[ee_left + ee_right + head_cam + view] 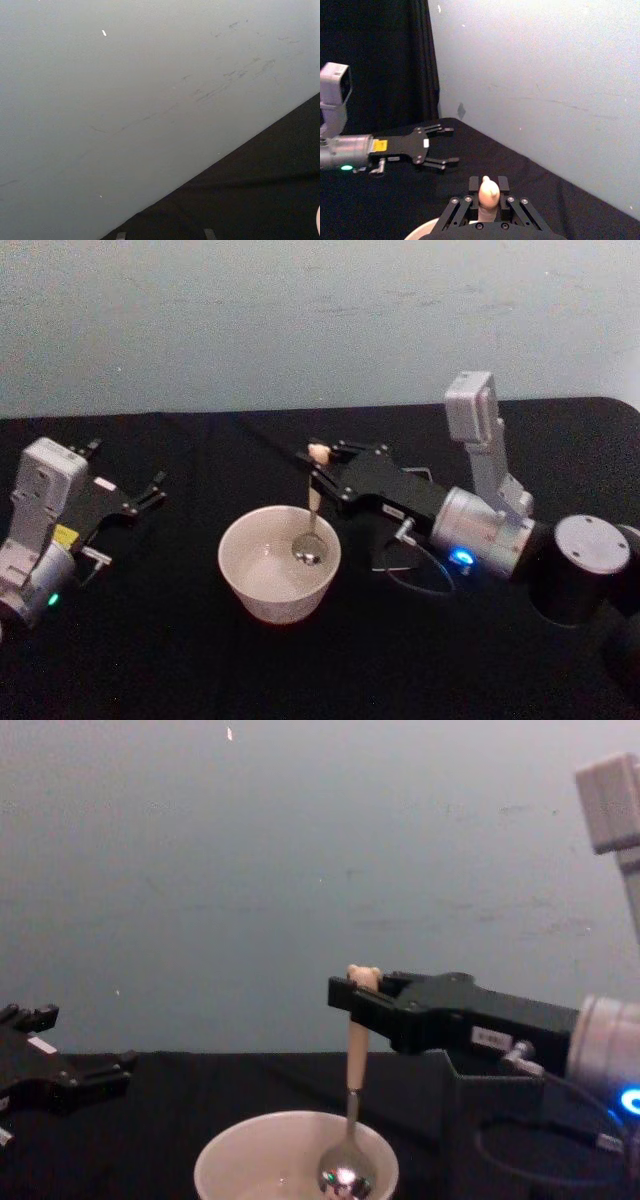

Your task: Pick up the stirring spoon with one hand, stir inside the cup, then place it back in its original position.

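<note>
The cream-white cup (262,585) stands at the table's middle. The stirring spoon (312,502) hangs upright over it, with its metal bowl (343,1175) down inside the cup (240,1150) near the right wall. My right gripper (316,468) is shut on the spoon's pale handle just below its beige top (488,190), above the cup's far right rim. In the chest view the right gripper (352,997) holds the handle (355,1045) vertical. My left gripper (130,468) rests open at the table's left, well clear of the cup; the right wrist view shows that left gripper (450,145) with fingers spread.
A black cloth (150,660) covers the table, with a pale wall (300,320) behind it. A dark box-like holder (480,1110) sits under my right arm, behind and right of the cup. A cable loop (415,580) lies beside the right wrist.
</note>
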### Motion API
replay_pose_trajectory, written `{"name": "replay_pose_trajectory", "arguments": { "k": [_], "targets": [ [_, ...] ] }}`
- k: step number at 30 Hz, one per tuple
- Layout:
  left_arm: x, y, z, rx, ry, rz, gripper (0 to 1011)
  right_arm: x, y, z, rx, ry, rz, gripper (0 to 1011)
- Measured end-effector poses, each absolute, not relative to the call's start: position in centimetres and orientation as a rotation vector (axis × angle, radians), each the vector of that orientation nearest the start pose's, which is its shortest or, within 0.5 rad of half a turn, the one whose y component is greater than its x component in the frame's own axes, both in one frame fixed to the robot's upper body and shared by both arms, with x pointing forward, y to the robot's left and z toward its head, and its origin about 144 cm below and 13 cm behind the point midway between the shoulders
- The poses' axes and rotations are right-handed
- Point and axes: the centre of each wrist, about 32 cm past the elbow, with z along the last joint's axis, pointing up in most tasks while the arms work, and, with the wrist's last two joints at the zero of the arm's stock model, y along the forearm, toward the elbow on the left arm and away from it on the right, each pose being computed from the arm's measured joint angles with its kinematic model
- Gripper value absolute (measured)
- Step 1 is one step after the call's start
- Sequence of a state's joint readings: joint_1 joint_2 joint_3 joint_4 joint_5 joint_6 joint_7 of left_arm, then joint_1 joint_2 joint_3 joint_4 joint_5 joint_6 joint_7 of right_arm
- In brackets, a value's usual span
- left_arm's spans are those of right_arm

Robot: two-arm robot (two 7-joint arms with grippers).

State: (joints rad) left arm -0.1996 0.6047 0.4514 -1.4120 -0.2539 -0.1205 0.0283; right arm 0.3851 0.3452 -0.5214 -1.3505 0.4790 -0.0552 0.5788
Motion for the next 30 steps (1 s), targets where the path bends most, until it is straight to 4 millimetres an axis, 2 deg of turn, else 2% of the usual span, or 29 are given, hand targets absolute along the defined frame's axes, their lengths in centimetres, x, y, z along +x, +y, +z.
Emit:
{"name": "replay_pose_trajectory", "arguments": {
  "k": [7,16,23,30],
  "targets": [
    [48.9,31.0,114.0,0.304,-0.285,1.248,1001,51.6,-20.9,117.3,0.020,0.034,-0.557,212],
    [48.9,31.0,114.0,0.304,-0.285,1.248,1001,50.7,-19.4,116.8,0.025,0.079,-0.490,212],
    [48.9,31.0,114.0,0.304,-0.285,1.248,1001,51.4,-17.8,116.5,0.037,0.079,-0.481,212],
    [48.9,31.0,114.0,0.304,-0.285,1.248,1001,53.0,-16.4,115.8,0.018,0.065,-0.512,212]
  ]
}}
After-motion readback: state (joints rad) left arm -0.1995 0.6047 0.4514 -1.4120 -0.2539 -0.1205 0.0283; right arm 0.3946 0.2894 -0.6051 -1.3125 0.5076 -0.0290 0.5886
